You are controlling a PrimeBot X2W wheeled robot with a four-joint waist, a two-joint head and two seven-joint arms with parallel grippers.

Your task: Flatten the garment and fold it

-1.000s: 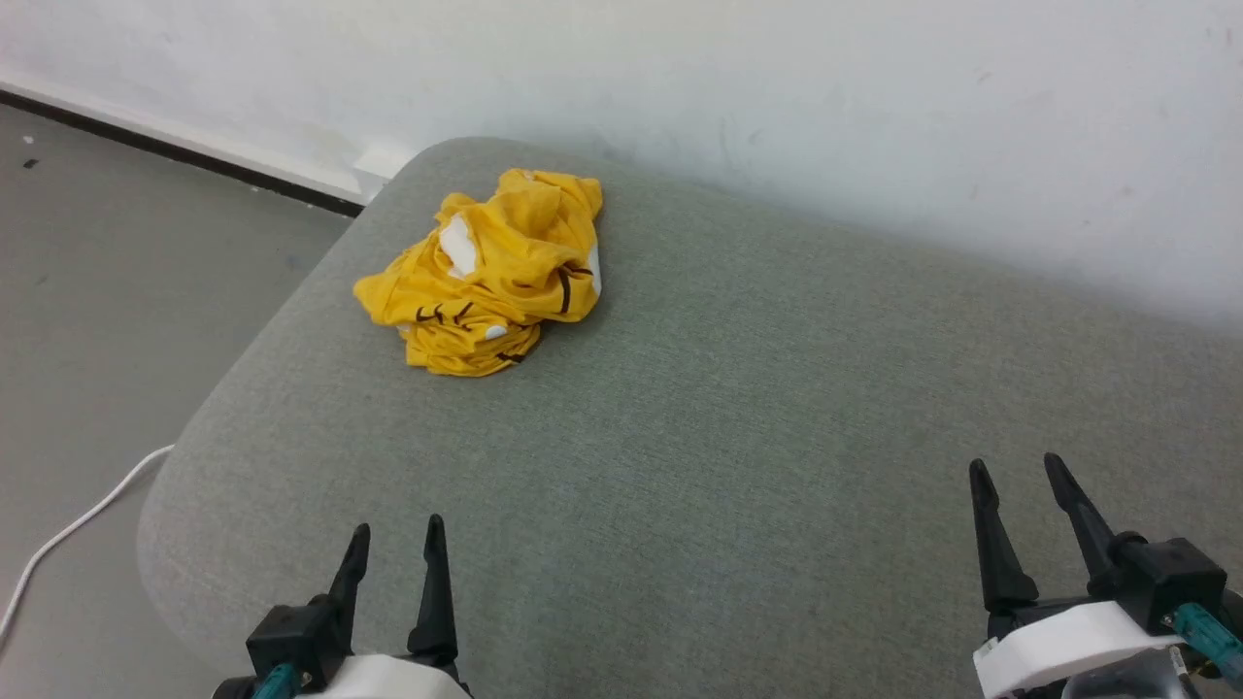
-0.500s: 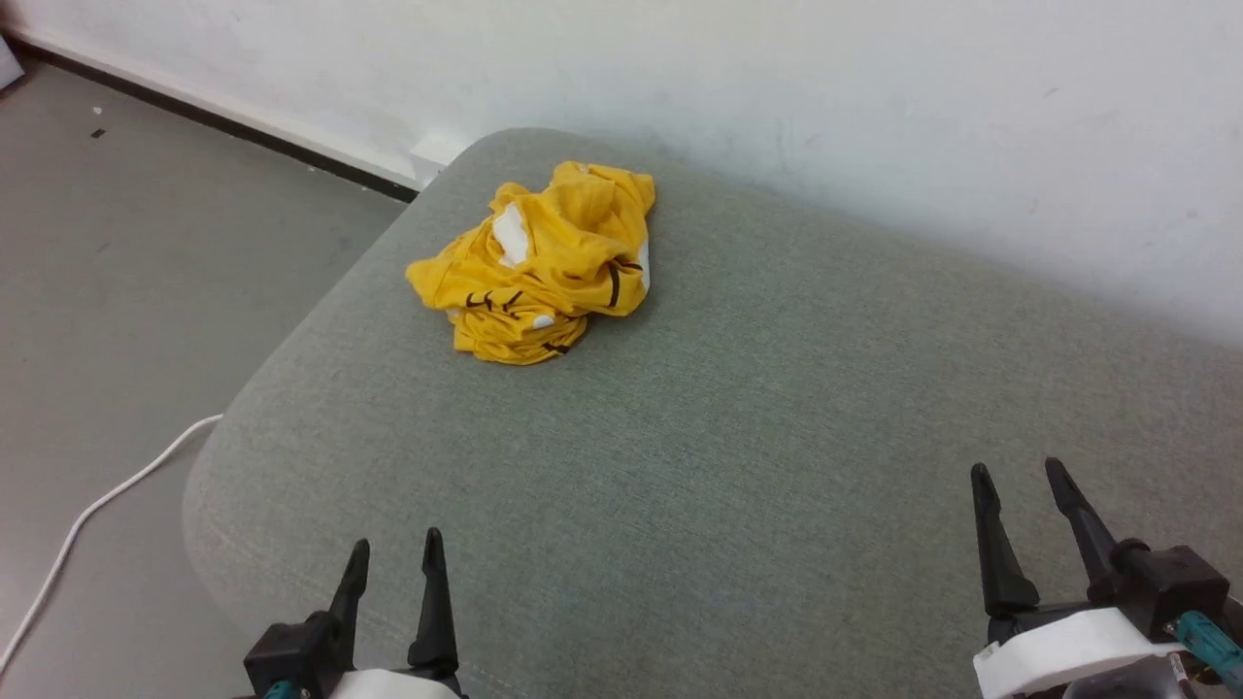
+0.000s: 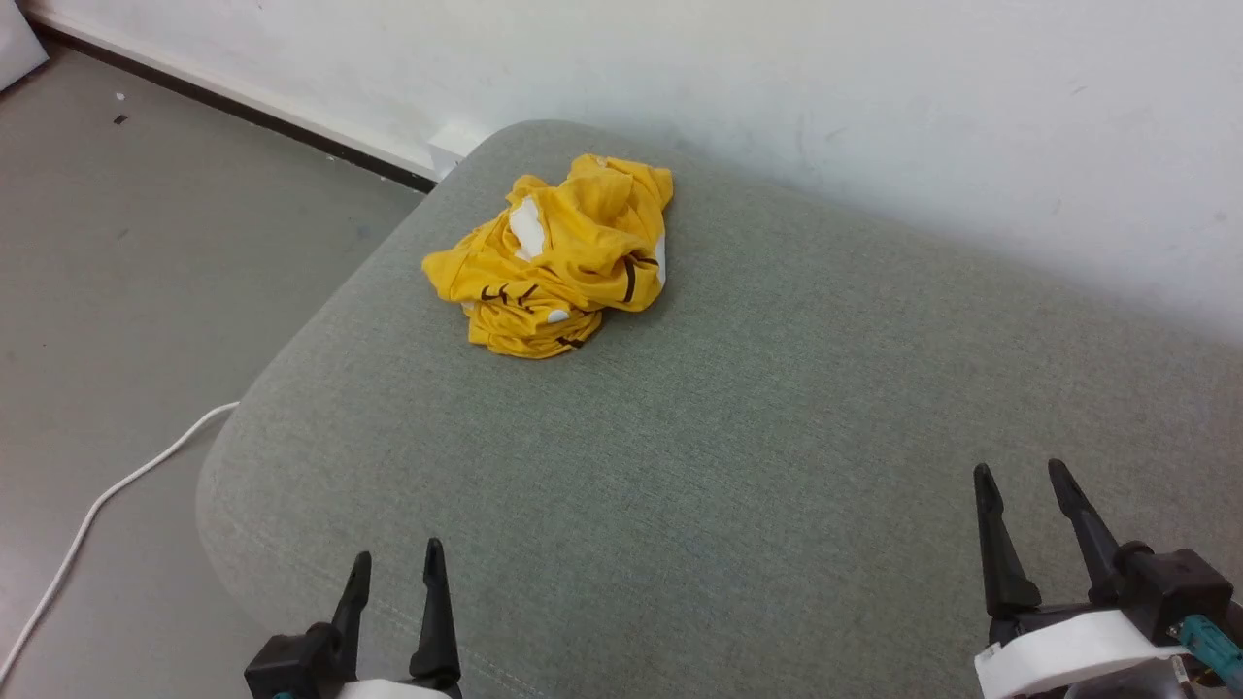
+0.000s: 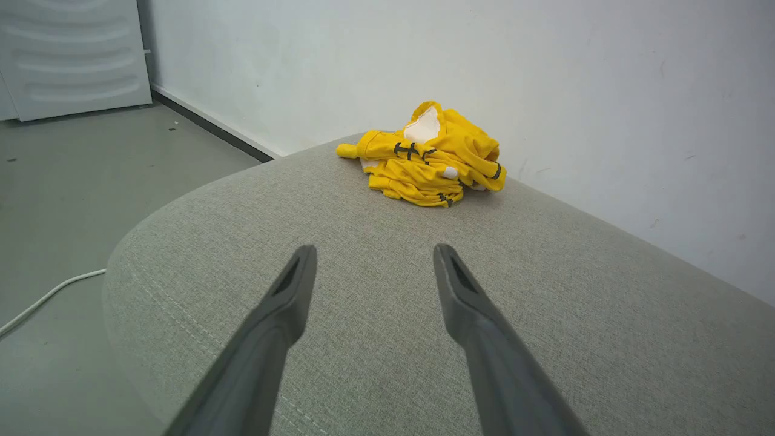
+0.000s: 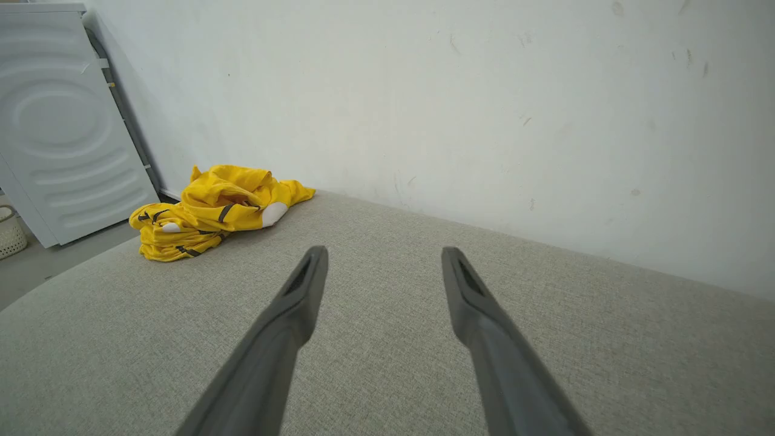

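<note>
- Grippers first: my left gripper (image 3: 398, 549) sits at the lower left of the head view. Its two dark fingers are spread wide with nothing between them.
- My right gripper (image 3: 1020, 467) is at the lower right of that view. It is parted just as wide and also empty, with its fingers pointing up the frame.
- Both sit over the near part of a grey-green cushion (image 3: 757, 456) with a woven surface and a rounded corner at the left.
- The shirt (image 3: 558, 257) lies well apart from both grippers, in the upper middle of the head view near the cushion's far left corner.
- It is a crumpled yellow heap with white patches and short black stripes showing among the folds. I can't make out a sleeve or collar.
- In the left wrist view the shirt sits above and between the fingertips. In the right wrist view it lies off to the left.
- Behind the cushion stands a scuffed white wall (image 3: 825, 87).
- Grey floor (image 3: 146, 252) fills the left side, with a white cable (image 3: 107, 495) curving across it.
- A white ribbed panel (image 5: 54, 121) stands at the far left of the right wrist view.
</note>
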